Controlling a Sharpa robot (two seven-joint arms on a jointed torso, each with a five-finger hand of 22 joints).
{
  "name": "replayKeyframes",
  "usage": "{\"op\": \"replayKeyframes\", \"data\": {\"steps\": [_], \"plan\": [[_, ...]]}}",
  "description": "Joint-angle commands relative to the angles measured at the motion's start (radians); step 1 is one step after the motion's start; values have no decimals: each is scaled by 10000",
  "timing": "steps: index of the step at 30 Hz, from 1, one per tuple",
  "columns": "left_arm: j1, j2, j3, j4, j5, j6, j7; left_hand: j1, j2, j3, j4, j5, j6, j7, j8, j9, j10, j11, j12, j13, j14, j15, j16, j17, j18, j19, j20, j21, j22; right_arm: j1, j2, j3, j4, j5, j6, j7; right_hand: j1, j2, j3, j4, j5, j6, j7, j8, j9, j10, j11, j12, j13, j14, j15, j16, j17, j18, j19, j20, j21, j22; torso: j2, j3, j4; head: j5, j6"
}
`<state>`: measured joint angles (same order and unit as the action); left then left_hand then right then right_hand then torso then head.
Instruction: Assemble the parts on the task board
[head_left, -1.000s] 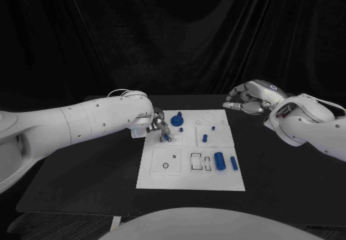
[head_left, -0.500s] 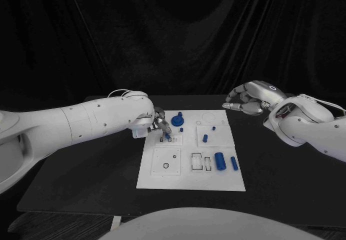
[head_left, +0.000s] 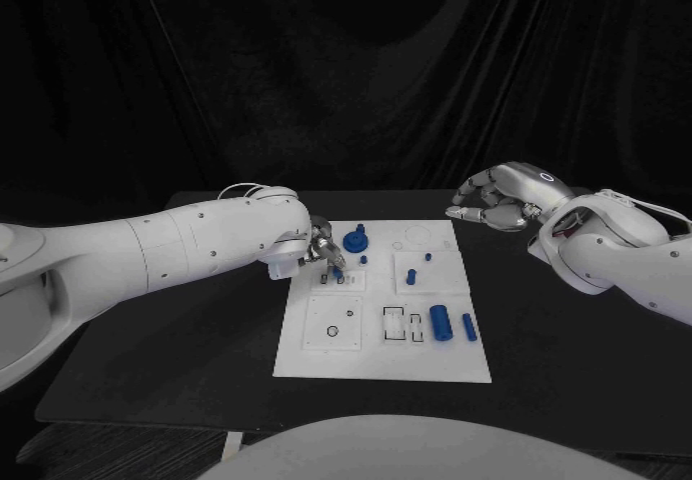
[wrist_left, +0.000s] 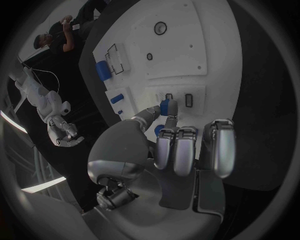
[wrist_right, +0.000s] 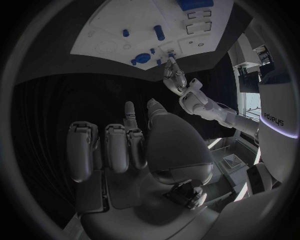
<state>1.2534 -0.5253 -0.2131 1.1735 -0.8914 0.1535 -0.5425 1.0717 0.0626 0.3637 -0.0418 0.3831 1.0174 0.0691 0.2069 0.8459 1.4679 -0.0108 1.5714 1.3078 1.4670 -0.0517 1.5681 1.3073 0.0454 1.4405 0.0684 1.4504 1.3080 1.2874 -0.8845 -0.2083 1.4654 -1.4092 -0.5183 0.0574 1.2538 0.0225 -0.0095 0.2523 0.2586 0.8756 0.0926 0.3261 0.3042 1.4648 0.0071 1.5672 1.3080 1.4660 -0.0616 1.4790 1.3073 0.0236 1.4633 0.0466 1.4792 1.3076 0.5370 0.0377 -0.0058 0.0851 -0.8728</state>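
So the task board (head_left: 382, 360) sits mid-table (head_left: 173, 370), with the left hand (head_left: 315, 252) over its far-left corner, pinching a small part (head_left: 335, 272) right above the little slots there. A knobbed part (head_left: 356, 239) stands just behind that hand, two short pegs (head_left: 410, 276) are toward the board's middle, and a fat cylinder (head_left: 440, 322) lies beside a thin one (head_left: 467, 326) on the right. The right hand (head_left: 495, 203) hangs off beyond the far-right corner, well apart from everything on the board.

A robotics lab: black-draped backdrop (head_left: 346, 90), black table (head_left: 188, 330), white task board (head_left: 378, 362)
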Motion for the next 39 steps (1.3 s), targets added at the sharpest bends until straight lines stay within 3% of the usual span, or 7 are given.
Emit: {"op": "replayKeyframes", "data": {"steps": [1,39], "plan": [[-36,38,8,-19,17,-154,111,-42,68,509,-425,-32,46,-82,24,17,1029,34,-6,2630,1038,25,27,2635,-50,57,-34,8,1870,-26,-1,9,-4,-21,-14,-152,-44,42,-36,5,-20,47,12,-20,-15,1060,56,36,2628,631,60,-55,213,31,614,63,-53,2279,0,0,-2,24,2],[-227,56,8,-130,17,-84,226,-69,80,541,-402,-27,44,-83,16,23,1029,32,-6,2630,1038,23,27,2635,-36,16,-35,-36,1845,-64,3,9,-21,-21,-5,-169,-12,39,-36,-21,-5,50,14,-24,-19,1060,61,36,2628,620,63,-77,160,34,609,66,-64,2275,-6,-5,-3,-8,2]]}}
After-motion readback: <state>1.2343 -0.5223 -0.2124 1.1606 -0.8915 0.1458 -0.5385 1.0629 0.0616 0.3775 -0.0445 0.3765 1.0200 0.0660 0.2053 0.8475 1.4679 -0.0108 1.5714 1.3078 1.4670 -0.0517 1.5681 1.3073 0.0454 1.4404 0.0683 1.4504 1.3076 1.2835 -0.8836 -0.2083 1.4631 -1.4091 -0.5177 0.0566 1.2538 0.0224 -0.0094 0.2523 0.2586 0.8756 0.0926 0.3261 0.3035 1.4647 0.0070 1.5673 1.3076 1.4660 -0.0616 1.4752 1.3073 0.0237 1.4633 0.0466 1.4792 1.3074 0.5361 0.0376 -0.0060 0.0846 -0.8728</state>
